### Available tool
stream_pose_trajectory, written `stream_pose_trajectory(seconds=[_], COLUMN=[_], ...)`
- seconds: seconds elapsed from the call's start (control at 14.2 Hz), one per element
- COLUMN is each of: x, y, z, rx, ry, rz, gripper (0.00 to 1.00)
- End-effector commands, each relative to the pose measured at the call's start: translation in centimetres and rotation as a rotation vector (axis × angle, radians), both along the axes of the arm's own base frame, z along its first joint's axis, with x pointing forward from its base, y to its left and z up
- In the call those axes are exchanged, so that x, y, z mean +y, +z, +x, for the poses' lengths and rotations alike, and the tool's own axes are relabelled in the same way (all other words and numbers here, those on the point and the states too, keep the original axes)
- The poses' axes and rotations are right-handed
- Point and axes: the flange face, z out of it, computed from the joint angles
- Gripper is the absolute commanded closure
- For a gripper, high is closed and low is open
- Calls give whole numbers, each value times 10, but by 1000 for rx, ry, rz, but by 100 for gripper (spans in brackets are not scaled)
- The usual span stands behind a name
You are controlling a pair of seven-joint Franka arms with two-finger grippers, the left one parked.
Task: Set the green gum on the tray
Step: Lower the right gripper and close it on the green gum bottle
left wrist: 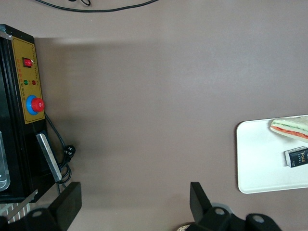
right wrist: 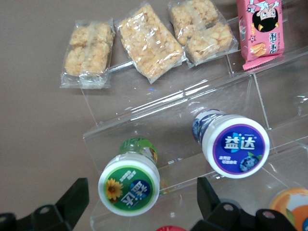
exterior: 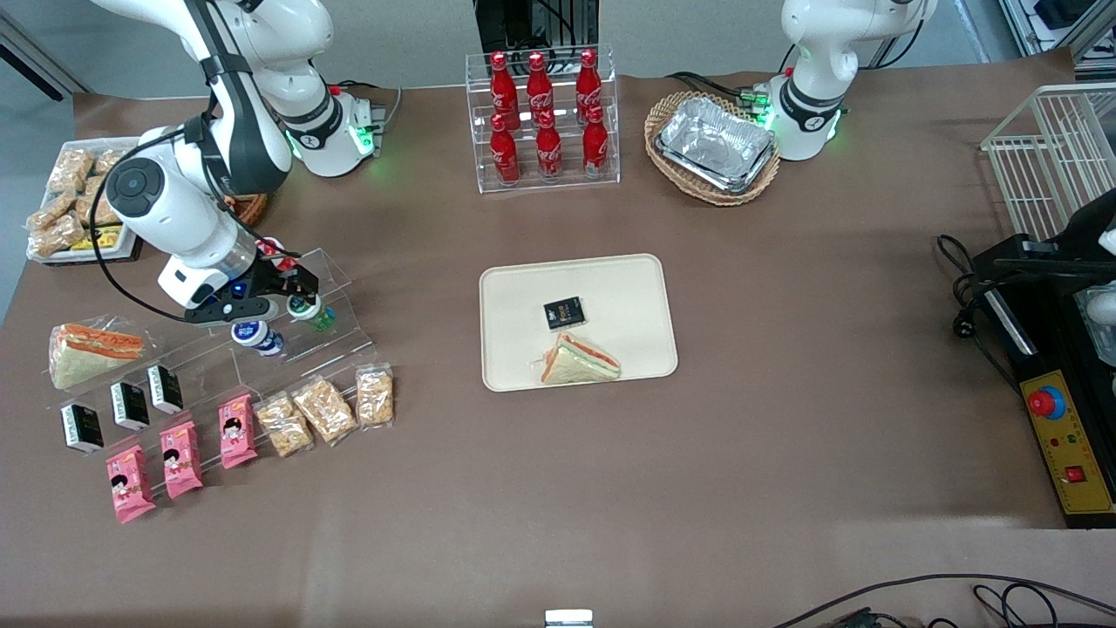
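The tray (exterior: 645,288) lies well apart from the pincer, out toward the middle of the table, already carrying a wrapped sandwich (exterior: 580,359) and a small black packet (exterior: 564,313), with bare surface left around them. Directly under the pincer is a clear acrylic stepped stand (right wrist: 216,96), and on its steps the canisters stand upright. The pincer (right wrist: 139,202) hangs above the stand with its two fingers spread wide and nothing between them; the green gum (right wrist: 129,183), white lid with a sunflower label, sits in the gap between the fingers but below them, untouched. A blue gum canister (right wrist: 235,144) stands just beside it, outside one finger. I judge this to be the approach step, before any grasp: the pincer is lined up over the green canister. The next move calls for a straight descent so the fingers straddle the lid and body without nudging the blue neighbour or the stand's edge, then closing, lifting clear, and carrying across to a bare part of the tray.
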Motion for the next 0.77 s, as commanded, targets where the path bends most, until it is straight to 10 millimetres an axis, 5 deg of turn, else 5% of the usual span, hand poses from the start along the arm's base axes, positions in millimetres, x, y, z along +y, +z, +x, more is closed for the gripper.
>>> stream_pose_trajectory(seconds=[0.0, 0.28, 0.7], x=[3, 20, 17], y=[-14, -20, -47], z=[-1, 0, -11], rx=[-6, -11, -50], ry=[-25, -50, -17], rz=[-1, 1, 3], gripper=[0, 0, 0])
